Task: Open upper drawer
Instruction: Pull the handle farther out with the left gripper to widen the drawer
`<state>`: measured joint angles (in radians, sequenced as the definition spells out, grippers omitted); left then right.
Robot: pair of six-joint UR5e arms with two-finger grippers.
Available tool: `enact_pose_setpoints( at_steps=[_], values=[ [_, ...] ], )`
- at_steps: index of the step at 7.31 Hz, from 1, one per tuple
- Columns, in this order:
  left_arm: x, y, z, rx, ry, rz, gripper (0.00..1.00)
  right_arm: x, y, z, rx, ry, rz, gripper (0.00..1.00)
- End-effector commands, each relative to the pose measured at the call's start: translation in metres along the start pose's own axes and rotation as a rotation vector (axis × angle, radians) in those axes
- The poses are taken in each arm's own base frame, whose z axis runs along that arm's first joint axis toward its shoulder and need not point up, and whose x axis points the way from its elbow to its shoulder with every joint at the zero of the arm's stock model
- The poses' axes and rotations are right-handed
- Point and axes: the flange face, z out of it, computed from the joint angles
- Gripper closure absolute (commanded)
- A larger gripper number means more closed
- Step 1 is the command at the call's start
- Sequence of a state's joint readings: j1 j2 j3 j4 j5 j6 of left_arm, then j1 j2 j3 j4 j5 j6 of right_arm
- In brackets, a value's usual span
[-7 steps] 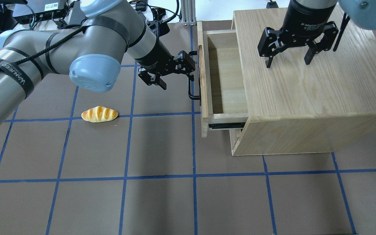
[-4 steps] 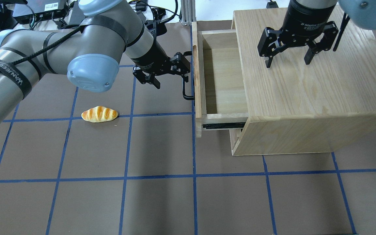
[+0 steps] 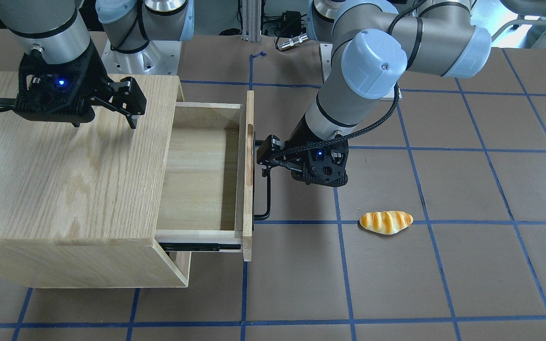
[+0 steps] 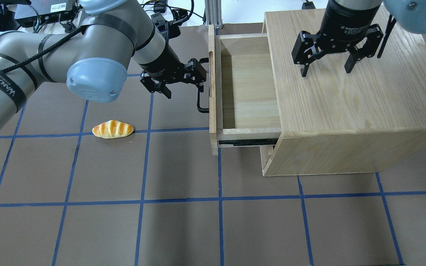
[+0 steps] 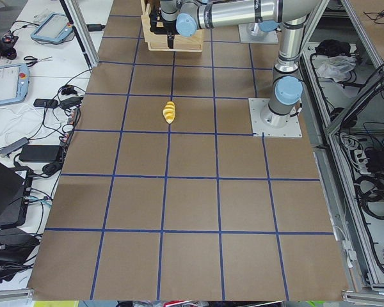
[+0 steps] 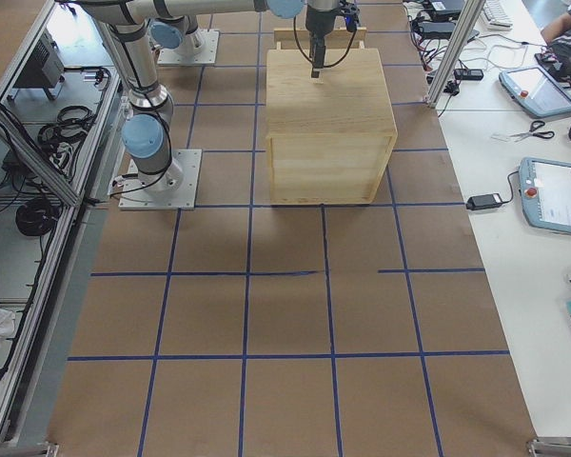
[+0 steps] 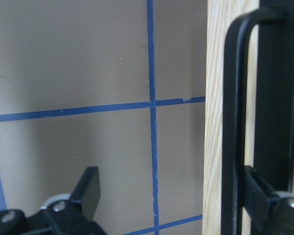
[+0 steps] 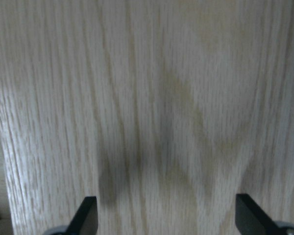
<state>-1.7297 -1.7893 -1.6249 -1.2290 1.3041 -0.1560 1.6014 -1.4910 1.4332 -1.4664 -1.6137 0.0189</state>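
Note:
The upper drawer [image 4: 250, 85] stands pulled well out of the oak cabinet [image 4: 346, 111] toward the view's left, its pale inside empty. Its black bar handle [image 4: 199, 101] is on the slotted front panel. My left gripper [image 4: 183, 88] is open, with one finger hooked behind the handle and the other out over the table. The left wrist view shows the handle [image 7: 235, 122] in front of the right finger [image 7: 262, 196]. My right gripper [image 4: 326, 71] is open and empty, fingertips down at the cabinet top. The drawer [image 3: 202, 175] also shows in the front-facing view.
A bread roll [image 4: 112, 129] lies on the brown mat left of the drawer, below my left arm. The cabinet fills the table's back right. Cables and electronics [image 4: 46, 13] lie beyond the table's back edge.
The drawer has slid further out of the cabinet, toward the view's left, and my left gripper moved left with its handle. The right gripper has not moved.

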Motion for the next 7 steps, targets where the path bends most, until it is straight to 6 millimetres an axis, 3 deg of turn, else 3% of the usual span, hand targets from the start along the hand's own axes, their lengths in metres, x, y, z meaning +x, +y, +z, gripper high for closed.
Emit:
enact_pose_setpoints(
  at_steps=[1, 5, 7],
  values=[
    [-0.010, -0.002, -0.002, -0.001, -0.030, -0.012, 0.00, 0.000, 0.000, 0.000, 0.000, 0.000, -0.001, 0.00],
    [-0.046, -0.006, -0.019, -0.031, -0.035, -0.059, 0.00, 0.001, 0.000, 0.000, 0.000, 0.000, 0.003, 0.00],
    [-0.054, -0.006, -0.025, -0.032, -0.034, -0.066, 0.00, 0.000, 0.000, 0.000, 0.000, 0.000, 0.001, 0.00]
  ],
)
